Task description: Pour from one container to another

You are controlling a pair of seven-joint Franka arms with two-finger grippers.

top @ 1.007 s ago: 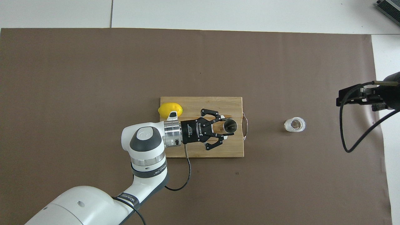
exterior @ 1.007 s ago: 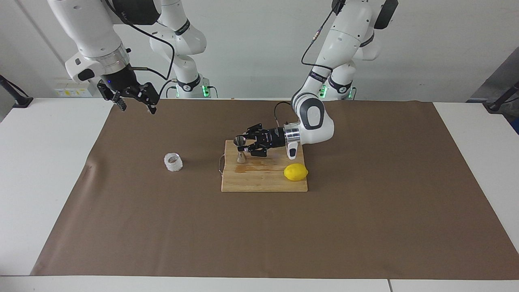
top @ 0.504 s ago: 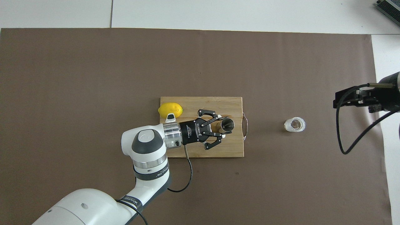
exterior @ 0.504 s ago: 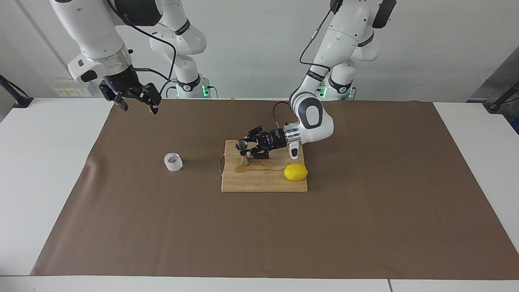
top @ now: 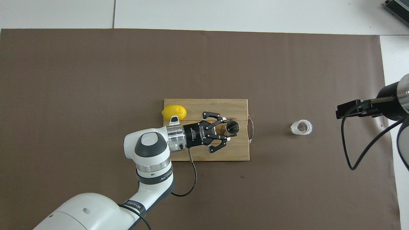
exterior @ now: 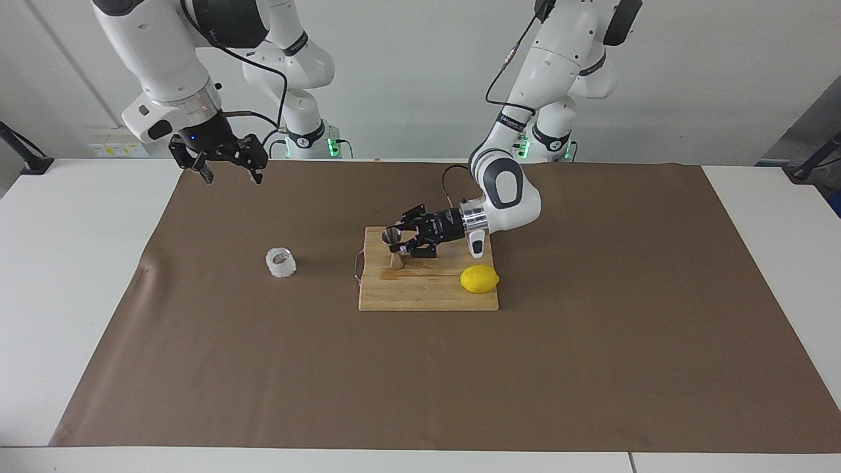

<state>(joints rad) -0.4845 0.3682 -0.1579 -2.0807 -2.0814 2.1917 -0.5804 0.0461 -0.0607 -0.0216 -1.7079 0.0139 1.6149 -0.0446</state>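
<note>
1. the left gripper (exterior: 398, 247) is clamped on the narrow waist of the steel jigger (exterior: 392, 247) and lies level over the cutting board (exterior: 427, 292), at the middle of the board's edge on the right arm's side, by the wire handle.
2. over the last second the jigger has hardly changed: it is upright in the same spot over the board, still held, its foot on the wood or just clear of it. which of the two i cannot tell.
3. if the foot is on the wood, that reads as the end of a set-down, and the jigger would look set to be left as a fixed target rather than carried.
4. the right gripper (exterior: 230, 164) has its fingers spread wide and holds nothing. in that same second it has drifted inward and slightly down over the brown mat's edge nearest the robots, at the right arm's end.
5. the glass cup (exterior: 281, 263) has not moved. it stands upright on the mat (exterior: 420, 381), between the cutting board and the right arm's end of the mat, well apart from both grippers.
6. my judgement: nothing has been poured yet. the right gripper seems bound for the cup, and the two containers must be brought together before any tilt.
7. a lemon (exterior: 479, 278) sits on the board's corner toward the left arm's end, untouched.
</note>
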